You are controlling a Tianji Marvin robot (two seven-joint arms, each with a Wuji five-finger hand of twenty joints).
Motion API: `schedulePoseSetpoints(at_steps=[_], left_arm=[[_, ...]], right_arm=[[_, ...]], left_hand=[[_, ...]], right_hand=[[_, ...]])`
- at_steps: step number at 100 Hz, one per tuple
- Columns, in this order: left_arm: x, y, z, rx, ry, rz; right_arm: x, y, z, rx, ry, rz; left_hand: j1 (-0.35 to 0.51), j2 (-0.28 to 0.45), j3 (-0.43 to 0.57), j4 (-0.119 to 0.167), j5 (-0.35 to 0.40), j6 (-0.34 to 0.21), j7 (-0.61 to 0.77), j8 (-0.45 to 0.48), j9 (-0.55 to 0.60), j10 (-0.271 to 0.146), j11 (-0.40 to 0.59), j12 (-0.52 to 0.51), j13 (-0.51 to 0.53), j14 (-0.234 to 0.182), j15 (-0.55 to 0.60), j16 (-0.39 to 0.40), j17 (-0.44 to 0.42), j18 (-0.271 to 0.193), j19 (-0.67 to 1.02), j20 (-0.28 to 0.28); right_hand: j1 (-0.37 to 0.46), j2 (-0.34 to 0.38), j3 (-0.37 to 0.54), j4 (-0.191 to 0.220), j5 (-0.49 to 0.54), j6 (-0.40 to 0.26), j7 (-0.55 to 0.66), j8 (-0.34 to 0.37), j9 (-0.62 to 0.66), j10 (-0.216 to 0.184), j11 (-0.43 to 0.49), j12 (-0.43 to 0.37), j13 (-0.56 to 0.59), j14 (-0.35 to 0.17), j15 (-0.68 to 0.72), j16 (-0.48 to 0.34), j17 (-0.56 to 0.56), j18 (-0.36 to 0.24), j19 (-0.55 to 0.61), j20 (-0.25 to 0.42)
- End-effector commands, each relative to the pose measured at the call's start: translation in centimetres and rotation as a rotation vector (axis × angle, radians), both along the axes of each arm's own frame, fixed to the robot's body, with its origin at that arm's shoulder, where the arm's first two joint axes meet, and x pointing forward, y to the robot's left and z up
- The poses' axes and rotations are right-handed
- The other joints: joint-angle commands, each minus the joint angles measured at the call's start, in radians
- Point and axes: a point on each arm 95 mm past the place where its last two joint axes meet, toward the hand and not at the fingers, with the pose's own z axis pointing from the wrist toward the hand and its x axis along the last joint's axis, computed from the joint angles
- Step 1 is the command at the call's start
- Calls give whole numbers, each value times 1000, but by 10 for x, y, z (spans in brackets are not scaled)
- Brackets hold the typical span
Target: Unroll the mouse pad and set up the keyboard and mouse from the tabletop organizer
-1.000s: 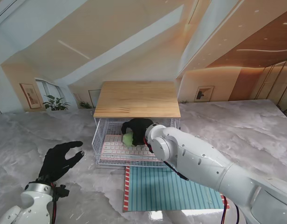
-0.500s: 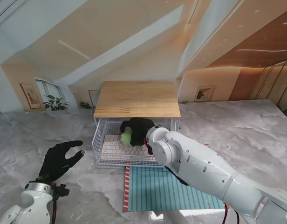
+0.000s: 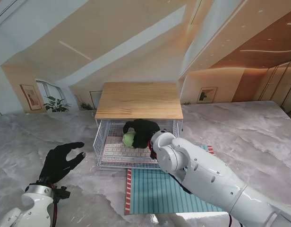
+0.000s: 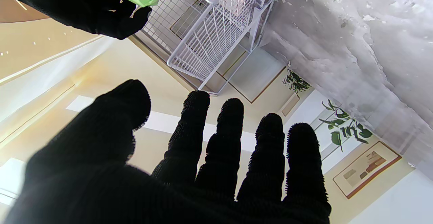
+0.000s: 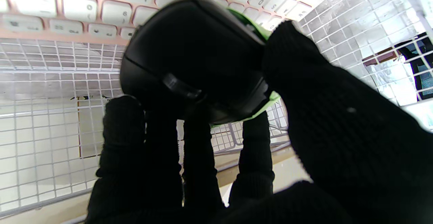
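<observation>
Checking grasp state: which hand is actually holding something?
The right hand, inside the white wire organizer, is closed on the green-and-black mouse; the left hand is open and holds nothing.

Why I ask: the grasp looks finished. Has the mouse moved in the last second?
Barely. The mouse, gripped by the right hand, has lifted slightly toward the organizer shelf, above the keyboard.

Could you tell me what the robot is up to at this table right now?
The right hand is inside the wire organizer, closed around the green and black mouse above the pink keyboard, which lies in the basket. The striped mouse pad is already unrolled on the marble table in front of it. The left hand hovers open off to the left, holding nothing.
</observation>
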Motion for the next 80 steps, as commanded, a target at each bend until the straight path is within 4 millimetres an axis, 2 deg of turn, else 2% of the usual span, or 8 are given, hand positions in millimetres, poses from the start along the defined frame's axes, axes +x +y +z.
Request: schedulePoseSetpoints(at_steps=[1, 29, 80], left_arm=[[-1, -4, -1, -7, 10, -17], [0, -5, -1, -9, 10, -22], [2, -9, 1, -13, 13, -32]], right_arm=[[-2, 2, 9, 9, -19, 4], [-13, -7, 19, 95, -33, -59], [-44, -39, 35, 188, -107, -141]], left_hand=[[-26, 20, 5, 21, -2, -20, 3, -9, 11, -23, -8, -7, -6, -6, -1, 7, 0, -26, 7, 0], [-26, 21, 3, 21, -2, -19, 3, -9, 10, -23, -8, -7, -7, -4, -2, 7, 0, -26, 7, 0], [-24, 23, -1, 22, -3, -19, 1, -10, 10, -21, -10, -8, -7, -5, -4, 7, 0, -27, 6, 0]], right_hand=[[138, 75, 127, 74, 30, -5, 22, -1, 11, -36, 64, 37, 103, -76, 169, 29, 17, -30, 44, 40], [144, 73, 129, 74, 37, 0, 22, -1, 13, -33, 65, 35, 104, -73, 172, 27, 21, -29, 45, 41], [150, 69, 135, 72, 49, 8, 17, -2, 19, -25, 64, 30, 110, -65, 175, 22, 26, -25, 47, 44]])
